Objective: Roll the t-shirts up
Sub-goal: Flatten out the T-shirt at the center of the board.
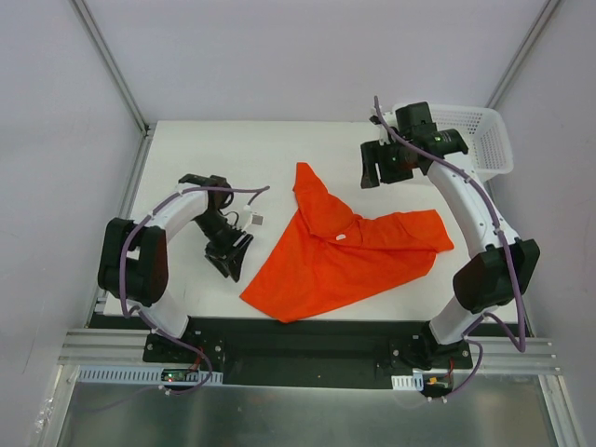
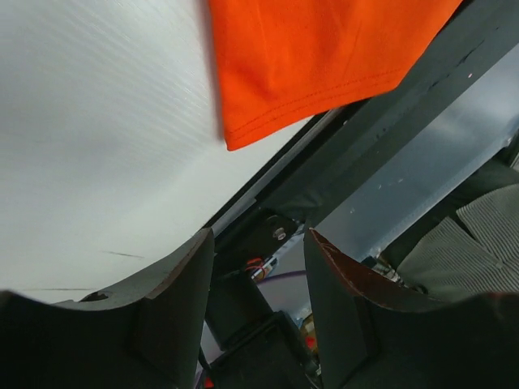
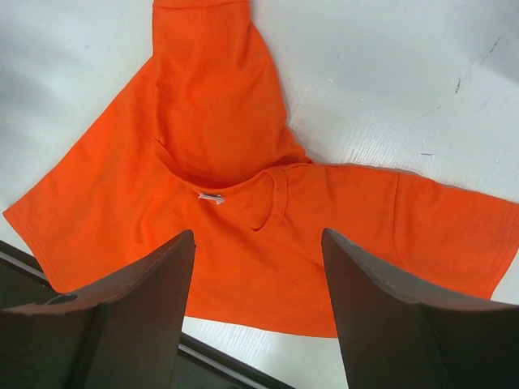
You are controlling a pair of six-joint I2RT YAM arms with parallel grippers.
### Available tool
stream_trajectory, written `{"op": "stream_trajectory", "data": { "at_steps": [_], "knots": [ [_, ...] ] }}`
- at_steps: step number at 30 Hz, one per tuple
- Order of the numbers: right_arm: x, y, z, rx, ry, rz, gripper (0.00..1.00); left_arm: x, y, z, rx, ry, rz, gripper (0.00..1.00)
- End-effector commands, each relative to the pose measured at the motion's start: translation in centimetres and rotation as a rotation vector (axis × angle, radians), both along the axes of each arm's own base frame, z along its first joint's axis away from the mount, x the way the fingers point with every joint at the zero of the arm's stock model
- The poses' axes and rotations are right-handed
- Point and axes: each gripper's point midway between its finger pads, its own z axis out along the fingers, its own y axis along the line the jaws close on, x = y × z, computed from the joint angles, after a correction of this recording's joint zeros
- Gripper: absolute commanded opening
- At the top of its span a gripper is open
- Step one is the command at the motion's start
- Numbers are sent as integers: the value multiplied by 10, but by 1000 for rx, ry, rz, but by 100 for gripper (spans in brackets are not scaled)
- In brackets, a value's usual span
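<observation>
The orange-red t-shirt (image 1: 340,247) lies crumpled and partly folded over itself in the middle of the white table, one sleeve toward the right and a flap pointing to the back. In the right wrist view the t-shirt (image 3: 243,203) shows its collar and a small tag. My right gripper (image 1: 372,168) is open and empty, held above the table behind the shirt. My left gripper (image 1: 228,261) is open and empty, low over the table just left of the shirt's near corner (image 2: 308,65).
A white mesh basket (image 1: 489,140) stands at the back right corner behind the right arm. A small white piece is part of the left wrist. The black rail (image 1: 307,335) runs along the table's near edge.
</observation>
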Motion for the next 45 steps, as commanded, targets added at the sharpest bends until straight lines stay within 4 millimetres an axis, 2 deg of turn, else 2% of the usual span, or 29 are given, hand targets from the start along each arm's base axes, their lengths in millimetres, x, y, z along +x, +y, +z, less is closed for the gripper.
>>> {"op": "stream_trajectory", "data": {
  "at_steps": [1, 2, 7, 14, 19, 27, 32, 34, 36, 37, 39, 40, 41, 44, 45],
  "knots": [
    [-8, -3, 26, 5, -81, 17, 68, -10, -1, -11, 21, -56, -55, 48],
    [-9, -4, 25, -3, -80, 19, 68, -15, -1, -18, 53, -39, -34, 49],
    [-14, -8, 29, -16, -93, 23, 68, -2, -3, -38, 119, -90, 17, 52],
    [-13, -10, 25, -28, -83, 20, 69, -17, -15, -53, 150, -40, -12, 50],
    [-3, -6, 20, -31, -68, 25, 69, -22, -16, -59, 193, -28, -42, 44],
    [21, 5, 18, -14, -72, 37, 69, -33, -17, -74, 287, -32, -143, 46],
    [33, 10, 15, -17, -80, 48, 69, -40, -21, -77, 308, -30, -186, 40],
    [36, 13, 8, -17, -73, 58, 69, -39, -20, -78, 322, -35, -185, 23],
    [39, 17, 1, -18, -69, 71, 69, -37, -19, -76, 323, -46, -183, 7],
    [38, 22, -11, -22, -45, 91, 69, -35, -20, -73, 313, -66, -180, 4],
    [36, 32, -24, -28, -25, 124, 70, -32, -20, -65, 306, -89, -169, 0],
    [36, 40, -35, -22, 4, 149, 71, -25, -23, -55, 283, -126, -168, 0],
    [35, 46, -41, -22, 19, 178, 72, -28, -20, -48, 284, -116, -169, 0],
    [29, 71, -56, -14, 49, 278, 75, -18, -18, -23, 246, -164, -148, 0],
    [21, 83, -61, -25, 53, 336, 75, -14, -19, -15, 223, -195, -142, 0]
  ]
}}
